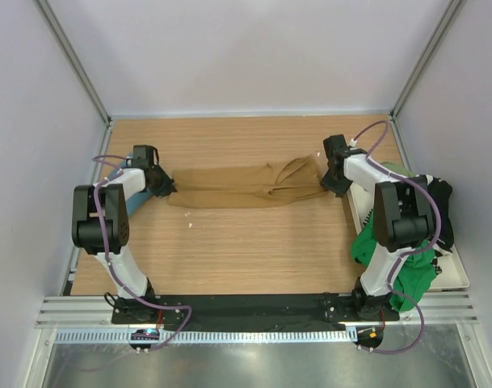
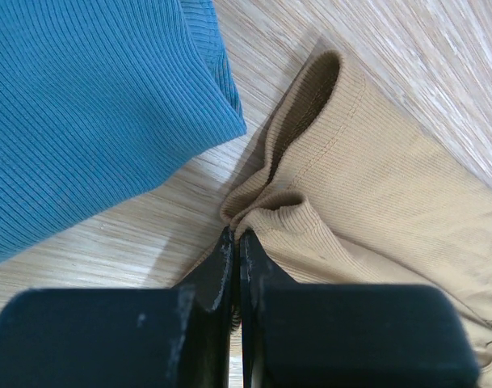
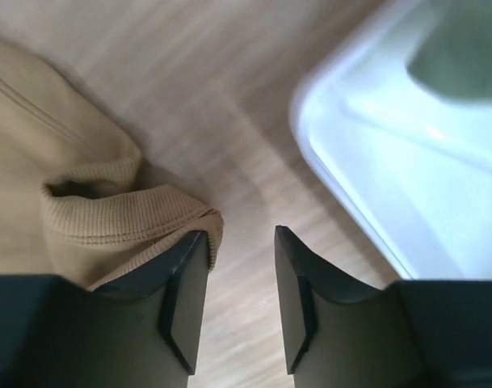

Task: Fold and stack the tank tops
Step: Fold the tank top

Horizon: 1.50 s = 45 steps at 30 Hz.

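Both arms look alike on my feed. The left arm (image 1: pixel 126 271) and right arm (image 1: pixel 377 271) have white shells broken by chunky black joint housings, and a purple cable (image 1: pixel 107 234) trails along each. The left end effector (image 2: pixel 234 236) has matte black fingers (image 2: pixel 216 275) flecked with pale scuffs. The right end effector (image 3: pixel 241 234) has plain black fingers with chamfered tips.

We count two arms (image 1: pixel 100 220), one tray (image 1: pixel 462 281) and, as far as we can tell, at least five tops: one tan top (image 1: pixel 237 194), one blue (image 2: pixel 92 105), one bright green (image 1: pixel 419 279), one olive green, one black (image 1: pixel 441 198).
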Motion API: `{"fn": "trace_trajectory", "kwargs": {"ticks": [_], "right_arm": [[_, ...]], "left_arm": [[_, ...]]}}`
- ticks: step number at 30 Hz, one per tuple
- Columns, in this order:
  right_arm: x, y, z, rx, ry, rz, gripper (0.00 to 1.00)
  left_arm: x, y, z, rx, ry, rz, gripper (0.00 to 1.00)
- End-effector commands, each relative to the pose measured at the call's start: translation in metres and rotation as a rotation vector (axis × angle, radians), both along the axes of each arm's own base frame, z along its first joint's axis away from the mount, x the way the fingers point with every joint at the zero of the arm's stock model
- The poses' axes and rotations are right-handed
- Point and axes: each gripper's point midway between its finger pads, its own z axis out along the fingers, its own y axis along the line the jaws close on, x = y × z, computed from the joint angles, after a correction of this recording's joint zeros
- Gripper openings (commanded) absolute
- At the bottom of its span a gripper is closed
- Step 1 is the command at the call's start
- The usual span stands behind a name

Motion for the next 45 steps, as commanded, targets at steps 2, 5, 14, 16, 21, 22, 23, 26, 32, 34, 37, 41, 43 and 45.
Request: {"fn": "trace_trajectory", "kwargs": {"ticks": [2,5,14,16,21,22,23,26,32,34,37,41,43,45], "right_arm": [[0.034,-0.002,0.026,0.000,-0.096,-0.008,0.50],[0.034,-0.008,0.043,-0.036,-0.150,0.007,0.57],[0.026,0.022,0.063,0.139,-0.211,0.092,0.65],[0.020,0.031,0.057,0.173,-0.193,0.104,0.64],[0.012,0.038,0.041,0.173,-0.146,0.125,0.70],[0.013,0.039,0.041,0.173,-0.145,0.132,0.70],[0.013,0.039,0.040,0.168,-0.137,0.133,0.71],[0.016,0.038,0.048,0.158,-0.160,0.152,0.69],[0.010,0.111,0.081,0.341,-0.290,0.505,0.54],[0.005,0.144,0.084,0.362,-0.274,0.615,0.55],[0.005,0.167,0.083,0.390,-0.271,0.673,0.62],[0.013,0.189,0.082,0.450,-0.300,0.691,0.66],[0.017,0.195,0.081,0.476,-0.307,0.687,0.64],[0.022,0.204,0.079,0.514,-0.313,0.701,0.62]], "left_arm": [[-0.005,0.007,0.007,0.045,-0.004,0.004,0.00],[-0.004,0.006,0.009,0.046,-0.008,0.002,0.00],[-0.001,0.002,0.013,0.047,-0.021,-0.005,0.00],[0.000,0.001,0.014,0.048,-0.024,-0.008,0.00],[0.001,0.001,0.017,0.053,-0.028,-0.005,0.00],[0.001,0.001,0.017,0.054,-0.027,-0.005,0.00],[0.002,0.001,0.019,0.052,-0.029,-0.006,0.00],[0.002,0.002,0.020,0.056,-0.031,-0.002,0.00],[0.003,0.003,0.022,0.059,-0.032,-0.001,0.00],[0.003,0.002,0.023,0.057,-0.034,-0.002,0.00],[0.001,-0.009,0.024,0.060,-0.036,-0.027,0.00],[0.000,-0.010,0.025,0.063,-0.038,-0.031,0.00],[-0.001,-0.010,0.026,0.061,-0.036,-0.032,0.00],[-0.002,-0.012,0.026,0.066,-0.037,-0.037,0.00]]}}
